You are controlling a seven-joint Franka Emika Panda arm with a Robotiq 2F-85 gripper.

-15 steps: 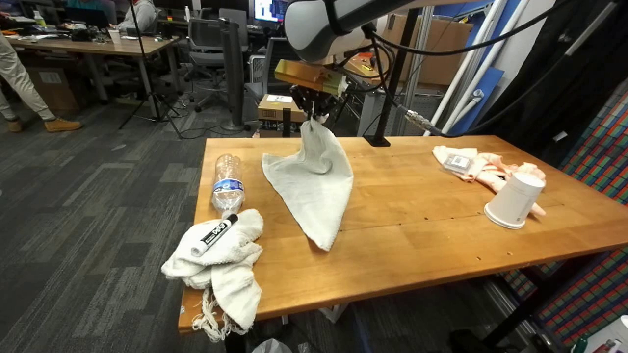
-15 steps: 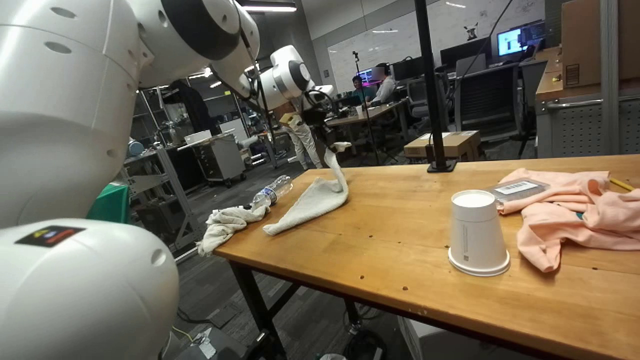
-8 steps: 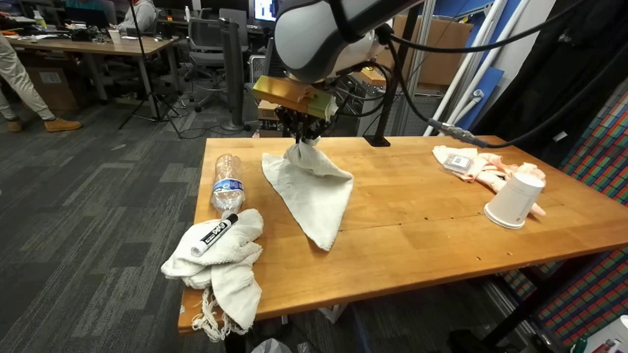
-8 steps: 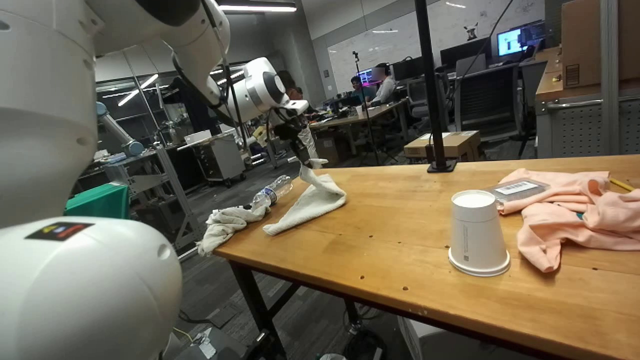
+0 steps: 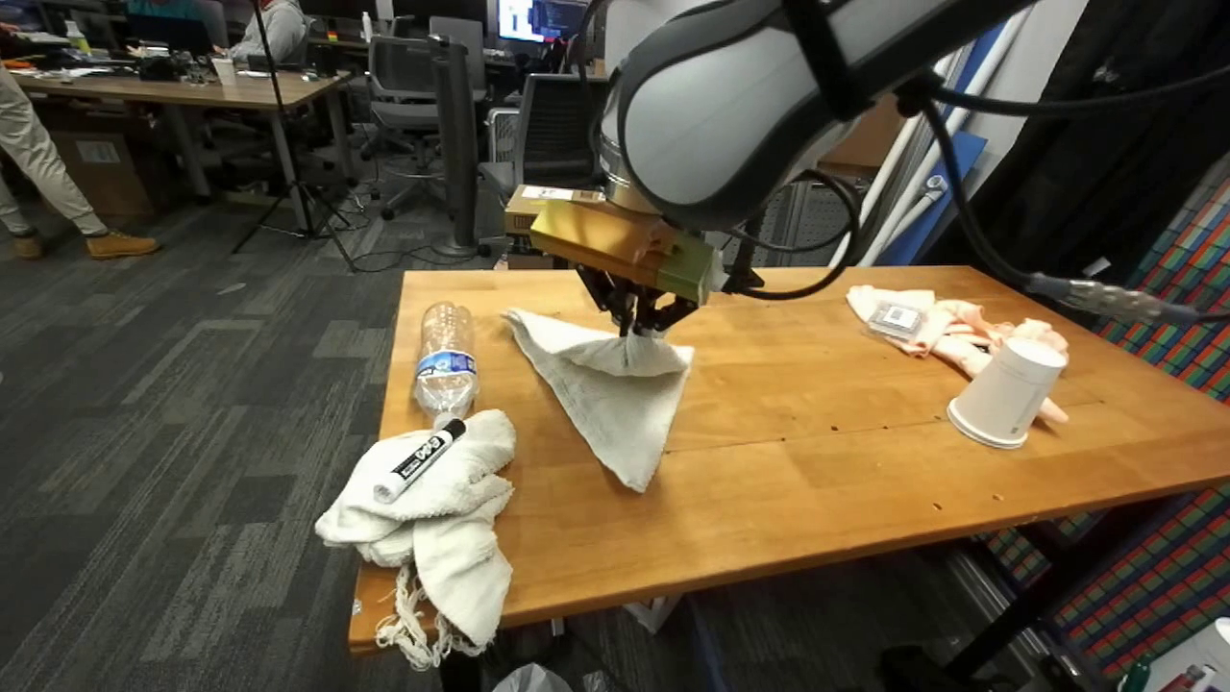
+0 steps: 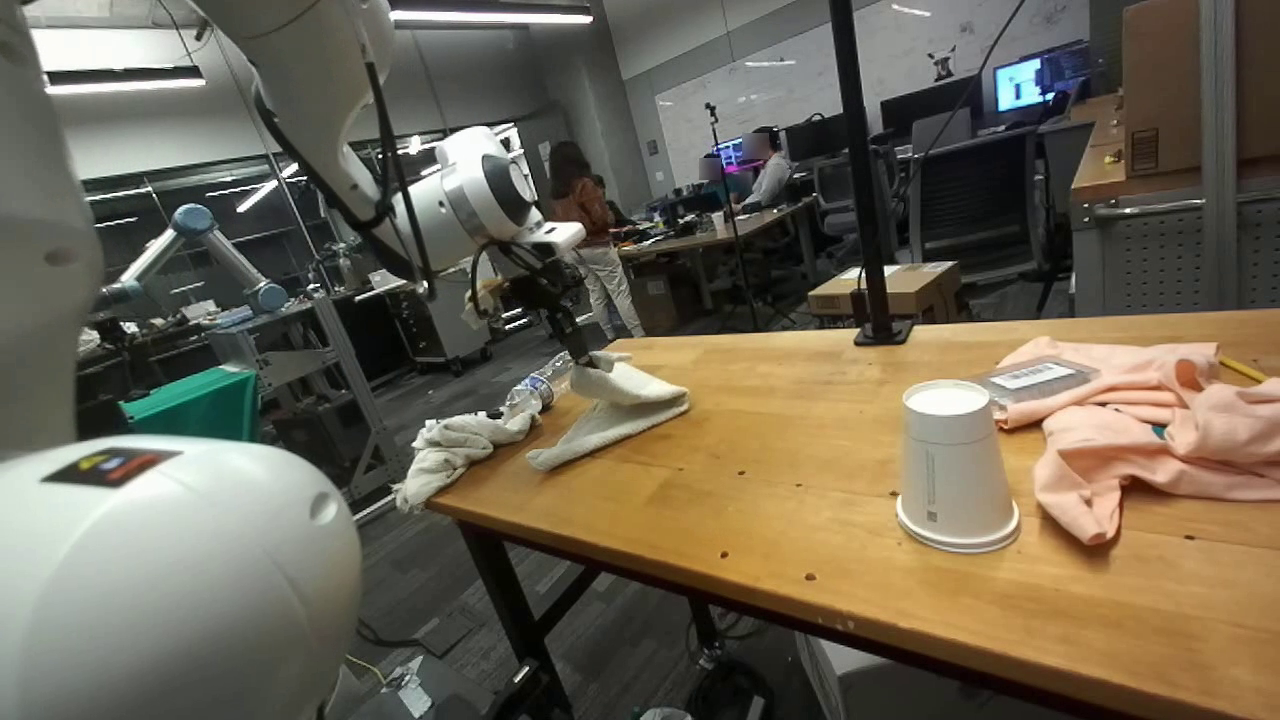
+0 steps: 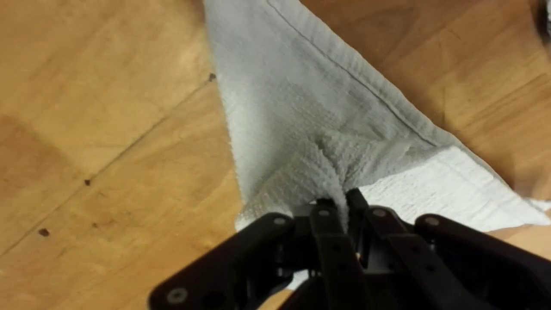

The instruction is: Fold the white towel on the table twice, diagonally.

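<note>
Pincer (image 5: 635, 331) is clamped on the white towel (image 5: 613, 404), mid-frame in an exterior view. Puckered at the grip, the towel is tapered to a point below.

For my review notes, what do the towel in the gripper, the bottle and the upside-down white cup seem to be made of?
White towel: soft cloth, probably cotton, matte; the wrist view shows fuzzy nap and a hem line.
Bottle: probably plastic, clear and glossy; see-through walls with bright glints.
Cup: likely paper, smooth and opaque with a thick lip; plastic can't be ruled out.
</note>
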